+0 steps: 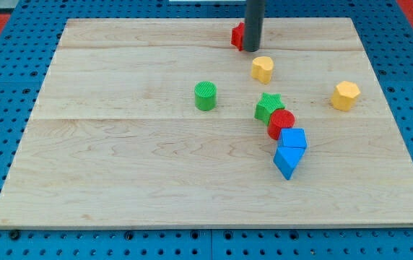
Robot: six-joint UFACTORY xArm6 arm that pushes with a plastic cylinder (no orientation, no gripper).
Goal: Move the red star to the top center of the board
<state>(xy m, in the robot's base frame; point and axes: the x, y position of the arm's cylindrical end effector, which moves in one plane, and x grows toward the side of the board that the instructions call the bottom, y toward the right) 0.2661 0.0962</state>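
Your red star sits at the upper centre of the frame, mostly hidden behind the rod, with my tip touching its right side. Judge it light, rigid and ready to slide; its points may make it spin, so push through its middle. There are no jaws here, only the rod. The wooden desk looks smooth and flat. The yellow heart lies just below; only the green cylinder and yellow hexagon sit well apart.
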